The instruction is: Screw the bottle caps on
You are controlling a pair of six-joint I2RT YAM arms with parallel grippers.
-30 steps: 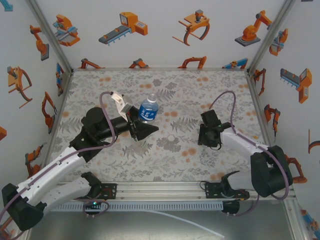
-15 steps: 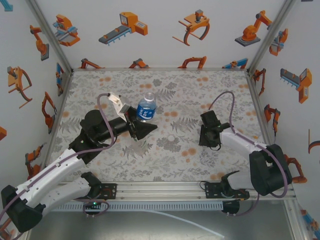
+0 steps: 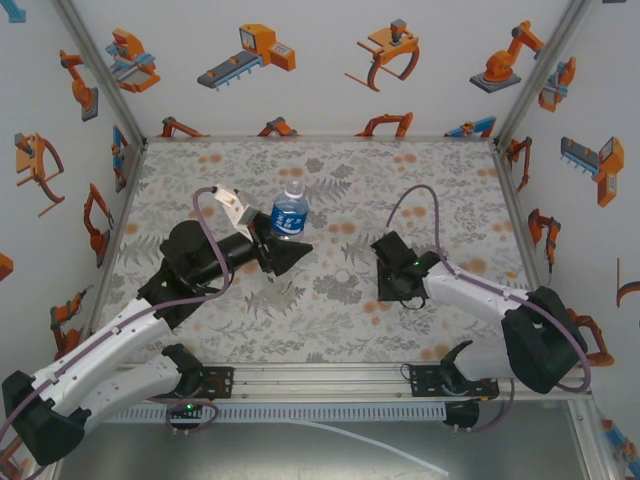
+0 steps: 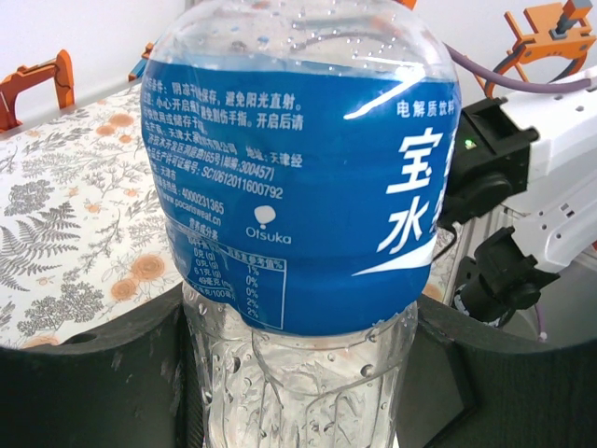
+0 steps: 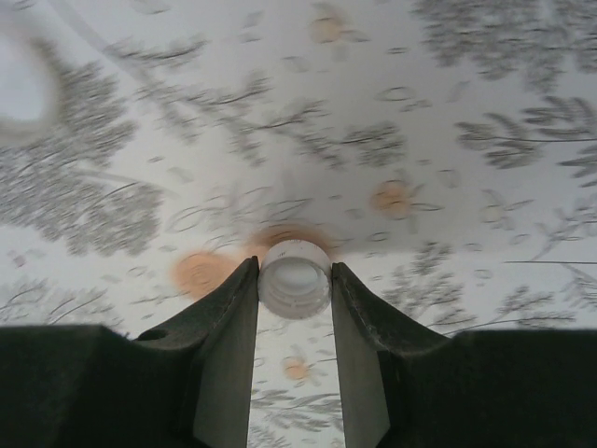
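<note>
Right gripper point(image 5: 295, 285) pinches a white cap point(image 5: 295, 273) at its very fingertips, down by the tabletop point(image 5: 448, 112); so shallow a hold could let the cap tilt or pop free. Left gripper point(image 4: 298, 392) clamps the blue-labelled bottle point(image 4: 298, 187) upright, low on its body, well apart from the cap. A tilted cap would likely cross-thread, and twisting could turn the bottle in that grip.

My worktop point(image 3: 440, 180) wears a grey fern and orange blossom pattern; one small white cap point(image 3: 343, 276) is held in my right gripper.
</note>
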